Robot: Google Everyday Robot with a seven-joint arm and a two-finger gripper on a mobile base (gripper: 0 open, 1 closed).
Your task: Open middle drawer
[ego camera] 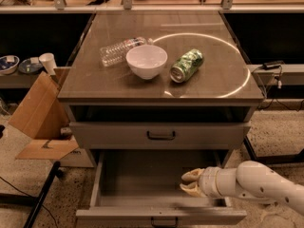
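Cabinet [95, 82] bottom is hidden by the pulled-out middle drawer [142, 179], claw [189, 182] narrowly parted inside it.

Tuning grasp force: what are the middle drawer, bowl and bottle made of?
Middle drawer: matte grey, painted metal or laminate, unclear which. Bowl: glossy white, likely ceramic. Bottle: clear, crinkled, so plastic. Claw, inside the open drawer: pale, plastic-looking.
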